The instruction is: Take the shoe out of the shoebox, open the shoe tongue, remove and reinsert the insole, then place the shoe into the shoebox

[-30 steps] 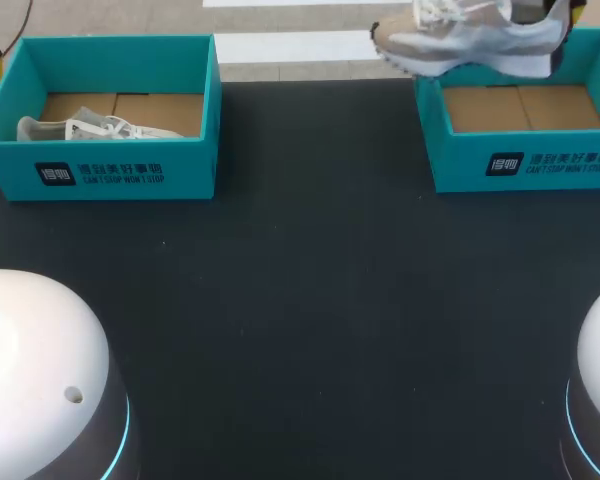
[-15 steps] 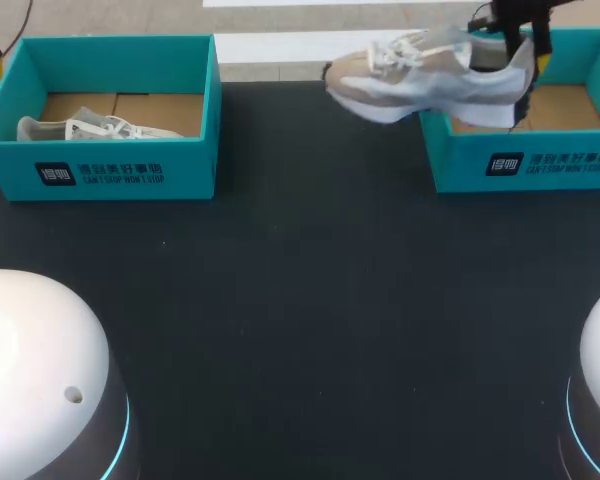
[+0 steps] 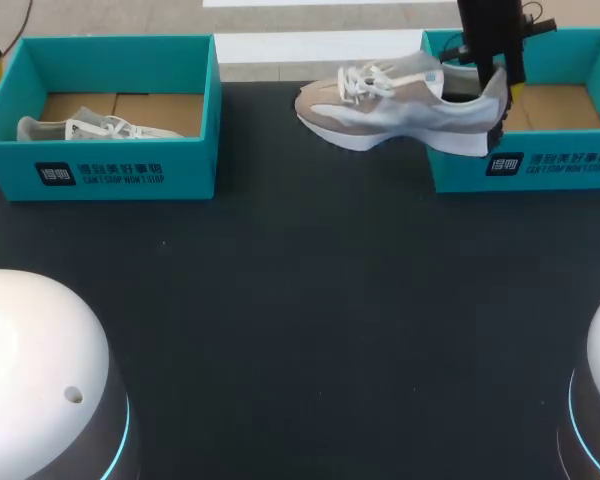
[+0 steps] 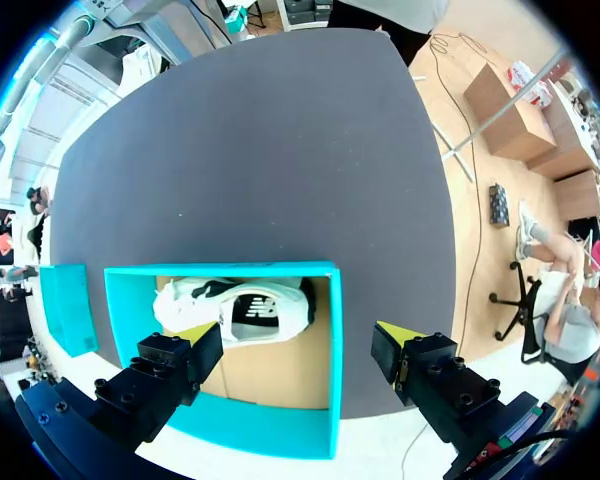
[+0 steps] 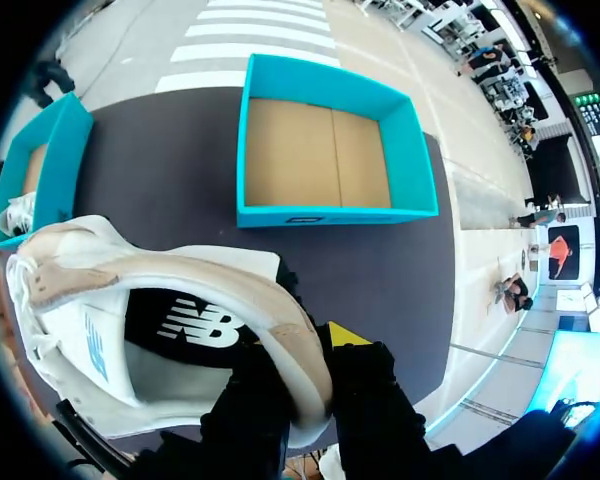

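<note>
The right end effector [image 3: 502, 98] grips the shoe [image 3: 400, 100] by its heel collar, holding it above the counter [image 3: 300, 300]. The heel is at the shoebox [image 3: 540, 165] in the far right corner and the toe points toward the left edge. The left end effector [image 4: 298, 338] hangs released, fingers spread, above the second shoebox [image 4: 280, 430], which holds another shoe [image 4: 240, 310].
</note>
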{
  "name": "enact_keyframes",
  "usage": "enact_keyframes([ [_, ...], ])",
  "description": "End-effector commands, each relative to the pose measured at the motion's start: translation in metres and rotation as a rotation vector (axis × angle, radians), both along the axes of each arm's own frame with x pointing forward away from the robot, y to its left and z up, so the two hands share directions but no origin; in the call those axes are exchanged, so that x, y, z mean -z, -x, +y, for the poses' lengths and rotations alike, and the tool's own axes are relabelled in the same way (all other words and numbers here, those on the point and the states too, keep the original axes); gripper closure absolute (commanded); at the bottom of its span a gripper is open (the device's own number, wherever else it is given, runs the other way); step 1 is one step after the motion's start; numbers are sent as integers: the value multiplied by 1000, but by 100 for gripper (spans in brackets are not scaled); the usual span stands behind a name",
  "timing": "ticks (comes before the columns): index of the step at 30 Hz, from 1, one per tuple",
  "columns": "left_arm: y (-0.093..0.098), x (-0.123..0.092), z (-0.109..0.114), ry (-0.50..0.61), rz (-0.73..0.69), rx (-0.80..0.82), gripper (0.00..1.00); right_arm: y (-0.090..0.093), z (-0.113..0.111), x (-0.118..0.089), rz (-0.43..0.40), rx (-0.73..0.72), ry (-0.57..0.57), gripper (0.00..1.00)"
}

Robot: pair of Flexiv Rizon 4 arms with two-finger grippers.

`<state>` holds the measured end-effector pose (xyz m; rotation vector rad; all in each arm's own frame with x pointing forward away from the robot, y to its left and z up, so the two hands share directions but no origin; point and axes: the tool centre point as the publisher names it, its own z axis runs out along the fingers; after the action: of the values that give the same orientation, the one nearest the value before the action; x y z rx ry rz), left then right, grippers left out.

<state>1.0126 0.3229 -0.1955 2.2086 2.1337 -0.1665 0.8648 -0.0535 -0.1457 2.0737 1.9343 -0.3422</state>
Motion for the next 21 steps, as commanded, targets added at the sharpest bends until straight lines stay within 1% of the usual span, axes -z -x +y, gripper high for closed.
enact_keyframes([
  [1, 0, -1, 0, -1, 1, 1, 0, 0, -1, -1, -1, -1, -5, 100],
  [10, 0, -1, 0, -1, 1, 1, 0, 0, -1, -1, -1, -1, -5, 100],
  [12, 0, -1, 0, -1, 1, 1, 0, 6, 9, 1, 20, -15, 8, 100],
  [13, 0, -1, 0, -1, 1, 1, 0, 9, 14, 2, 23, -18, -8, 100],
  [14, 0, -1, 0, -1, 1, 1, 0, 14, 19, 4, 35, -24, 6, 100],
  [18, 0, -1, 0, -1, 1, 1, 0, 33, 37, 7, 41, 2, 11, 100],
  [19, 0, -1, 0, -1, 1, 1, 0, 38, 44, 7, 37, -15, 10, 100],
  [21, 0, -1, 0, -1, 1, 1, 0, 48, 55, 6, 33, 6, 9, 100],
])
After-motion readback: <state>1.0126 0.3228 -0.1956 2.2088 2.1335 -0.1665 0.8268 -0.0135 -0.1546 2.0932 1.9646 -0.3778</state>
